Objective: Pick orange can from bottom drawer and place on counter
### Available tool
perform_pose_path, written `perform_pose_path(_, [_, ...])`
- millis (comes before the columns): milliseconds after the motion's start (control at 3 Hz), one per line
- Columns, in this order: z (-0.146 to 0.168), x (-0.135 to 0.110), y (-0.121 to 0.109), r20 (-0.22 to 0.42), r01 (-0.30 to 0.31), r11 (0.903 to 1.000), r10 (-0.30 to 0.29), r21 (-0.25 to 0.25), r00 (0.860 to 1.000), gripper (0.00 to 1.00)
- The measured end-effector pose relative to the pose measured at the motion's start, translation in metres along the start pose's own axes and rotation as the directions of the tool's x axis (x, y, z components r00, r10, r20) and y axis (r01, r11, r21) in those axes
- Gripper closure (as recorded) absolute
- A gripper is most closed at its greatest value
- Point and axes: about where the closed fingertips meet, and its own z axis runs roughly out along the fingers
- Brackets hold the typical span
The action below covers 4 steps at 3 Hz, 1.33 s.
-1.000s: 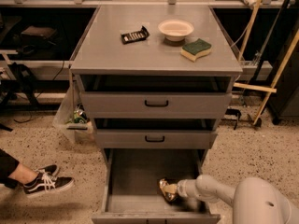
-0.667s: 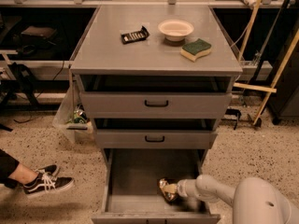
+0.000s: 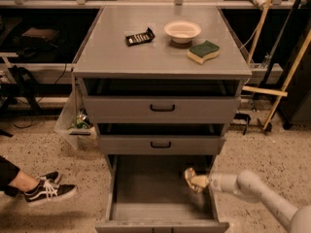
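The orange can [image 3: 193, 179], shiny gold-brown, is held at the right side of the open bottom drawer [image 3: 146, 191], near the drawer's right wall and raised off its grey floor. My gripper [image 3: 202, 181] reaches in from the lower right on a white arm and is shut on the can's right end. The counter [image 3: 146, 57] is the flat grey top of the cabinet, well above the gripper.
On the counter lie a black flat packet [image 3: 140, 37], a white bowl [image 3: 182, 31] and a green-and-yellow sponge [image 3: 203, 51]. The two upper drawers are slightly open. A person's sneakered foot [image 3: 46, 189] is at the left. Wooden broom handles [image 3: 286, 76] lean at the right.
The can and my gripper have moved up and to the right, from the drawer floor toward its right wall. The camera view has not shifted.
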Motion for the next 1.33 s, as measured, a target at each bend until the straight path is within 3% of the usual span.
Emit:
perform_pose_path(333, [-0.112,-0.064,0.004,0.076,0.101,0.9948,-0.101,-0.009,0.992,1.0])
perform_pose_path(667, [-0.231,-0.113,0.02,0.145,0.227,0.9731,-0.23,0.037,0.962,1.0])
perform_pose_path(1000, [-0.341,-0.147,0.059,0.189,0.307,0.9495,-0.314,0.064,0.931,1.0])
perform_pose_path(1333, [-0.426,-0.171,0.124,0.219,0.373,0.927,-0.372,0.038,0.902,1.0])
